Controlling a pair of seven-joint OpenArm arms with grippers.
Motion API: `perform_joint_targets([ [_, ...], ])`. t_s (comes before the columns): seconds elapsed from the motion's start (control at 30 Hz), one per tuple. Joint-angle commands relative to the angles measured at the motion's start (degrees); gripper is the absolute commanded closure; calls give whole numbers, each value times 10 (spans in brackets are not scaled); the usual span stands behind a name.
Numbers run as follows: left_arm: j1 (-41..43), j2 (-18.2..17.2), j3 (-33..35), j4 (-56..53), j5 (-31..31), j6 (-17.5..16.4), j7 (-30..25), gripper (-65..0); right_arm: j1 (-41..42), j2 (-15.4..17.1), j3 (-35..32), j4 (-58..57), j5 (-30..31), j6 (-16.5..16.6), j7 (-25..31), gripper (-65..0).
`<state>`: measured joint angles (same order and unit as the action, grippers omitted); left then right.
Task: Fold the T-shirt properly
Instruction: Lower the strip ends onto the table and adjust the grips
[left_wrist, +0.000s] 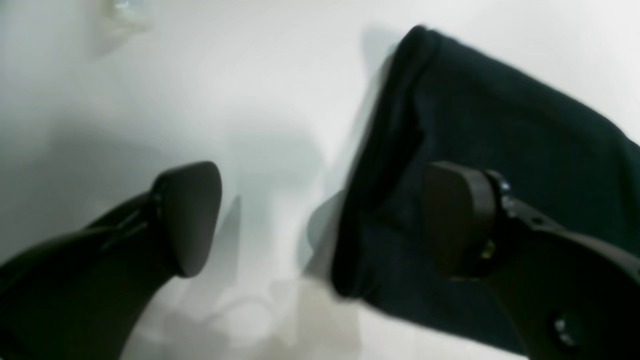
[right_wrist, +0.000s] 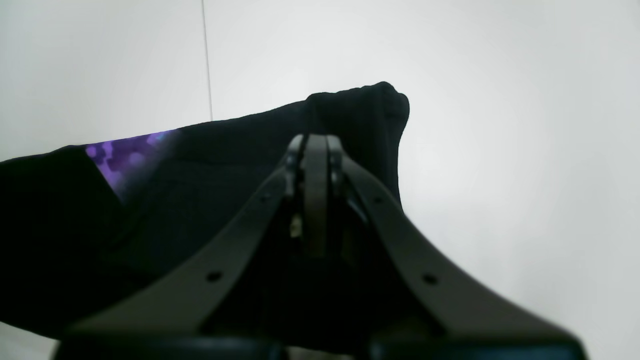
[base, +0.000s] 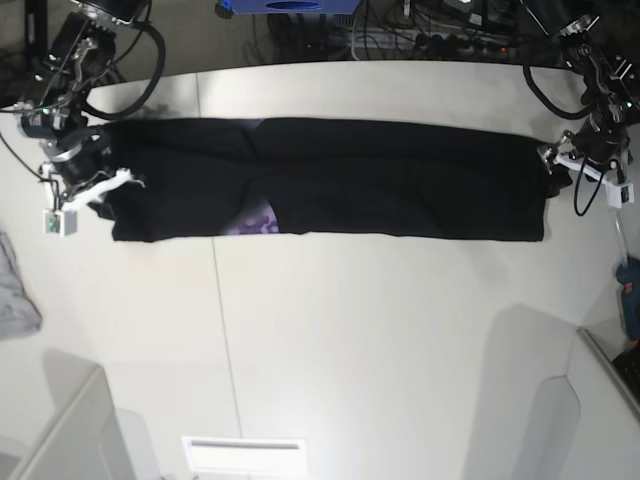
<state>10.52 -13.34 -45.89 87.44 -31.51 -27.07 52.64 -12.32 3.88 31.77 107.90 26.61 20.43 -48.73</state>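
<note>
The T-shirt (base: 330, 180) lies on the white bench (base: 350, 330) as a long black band, stretched across the far half from one arm to the other. A small patch of purple print (base: 258, 222) shows at its near edge, left of middle in the base view.

The left claw (left_wrist: 320, 220) stands wide with nothing between its pads; in its wrist view one pad (left_wrist: 192, 215) is over bare bench and the other overlaps the shirt's folded end, whose thick hem runs between them. Whether that pad touches the cloth is unclear. In the base view this claw sits just at the shirt's right end.

The right claw (right_wrist: 316, 150) is shut on nothing well above the shirt's end, the cloth lying flat below and just past its tips, with purple print visible to one side.

A grey cloth (base: 15, 290) lies at the bench's left edge, well apart from the shirt. Cables and gear (base: 420, 25) crowd the space behind the bench. A seam line (base: 222, 330) runs across the bench and under the shirt.
</note>
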Motion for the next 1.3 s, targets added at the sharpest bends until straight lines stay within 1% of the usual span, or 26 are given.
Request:
perform_joint_targets([
  [0.0,-5,-10,-3,0,-4,-5,-10,-607,3,6,1,10,8,2,13,0],
  [0.2,-22,-10,49,-32,-3,-2,-10,-607,2,6,1,10,8,2,13,0],
  [0.37,-23,-8,56,-66,-3,-2,-12,-607,-4,6,1,10,8,2,13,0],
  [0.5,-24,-8,56,-73,-3,-4,-12,-602,-6,6,1,10,8,2,15,0],
  [0.53,-24,-7,57,-73,-3,-4,-12,-583,-6,5,1,10,8,2,15,0],
  [0.57,-24,-7,57,-73,-3,-5,-12,-550,-6,-1,2,10,8,2,15,0],
  [0.67,-24,-7,57,-74,-3,-5,-12,-431,-6,-8,2,10,8,2,15,0],
  [0.77,-24,-7,57,-76,-3,-5,-12,-337,-6,-9,1,10,8,2,16,0],
  [0.97,-35,-10,57,-133,-3,-6,-12,-235,-6,-9,2,10,8,2,17,0],
  [1.03,-36,-11,57,-137,-3,-6,-12,-188,-6,-9,3,10,8,2,17,0],
  [1.17,-39,-11,57,-137,-3,-6,-12,0,-6,-9,4,10,8,2,17,0],
  [1.27,-39,-11,56,-137,-3,-6,-12,0,-6,-9,5,10,8,2,17,0],
])
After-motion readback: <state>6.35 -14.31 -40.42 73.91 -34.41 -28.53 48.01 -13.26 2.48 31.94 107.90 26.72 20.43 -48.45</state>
